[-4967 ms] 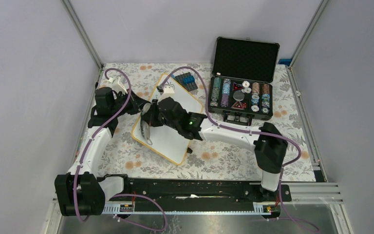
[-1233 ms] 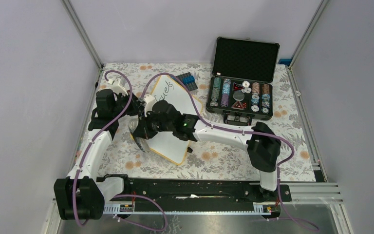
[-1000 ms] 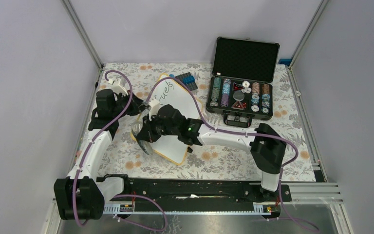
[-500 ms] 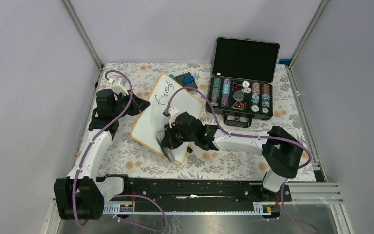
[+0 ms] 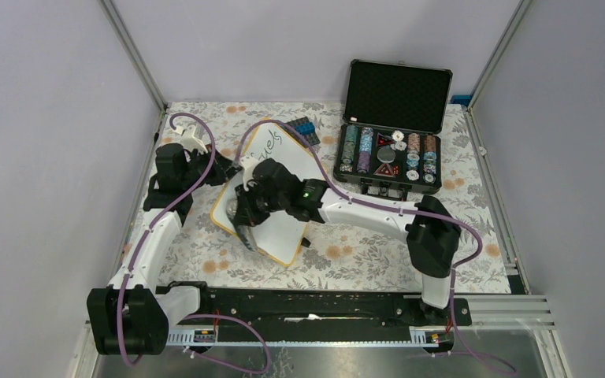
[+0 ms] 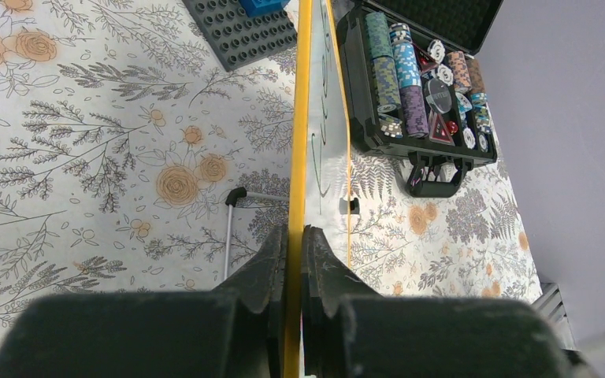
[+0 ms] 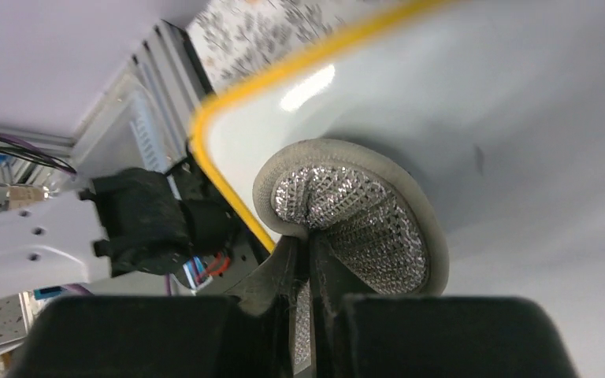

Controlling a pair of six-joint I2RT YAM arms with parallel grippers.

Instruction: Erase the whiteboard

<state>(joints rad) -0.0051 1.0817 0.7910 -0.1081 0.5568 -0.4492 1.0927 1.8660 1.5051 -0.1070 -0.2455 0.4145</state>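
Observation:
The whiteboard (image 5: pixel 285 227), white with a yellow rim, lies tilted on the floral cloth. Black handwriting (image 5: pixel 274 140) shows at its far end. My left gripper (image 5: pixel 231 168) is shut on the board's left rim. In the left wrist view the board (image 6: pixel 296 142) is edge-on between the closed jaws of that gripper (image 6: pixel 295 246). My right gripper (image 5: pixel 249 216) is shut on a round wiping pad (image 7: pixel 362 213) of silver mesh with a grey border. The pad presses on the white surface (image 7: pixel 520 110) near the board's left rim (image 7: pixel 228 185).
An open black chip case (image 5: pixel 394 150) full of poker chips stands at the back right. A grey studded baseplate (image 5: pixel 300 129) with blue bricks lies behind the board. A thin white rod with a black tip (image 6: pixel 228 228) lies under the board's left side. Metal frame rails border the cloth.
My right gripper swept the pad from the board's left edge to its near middle, then back left. The far handwriting remains. My left gripper keeps its hold on the rim.

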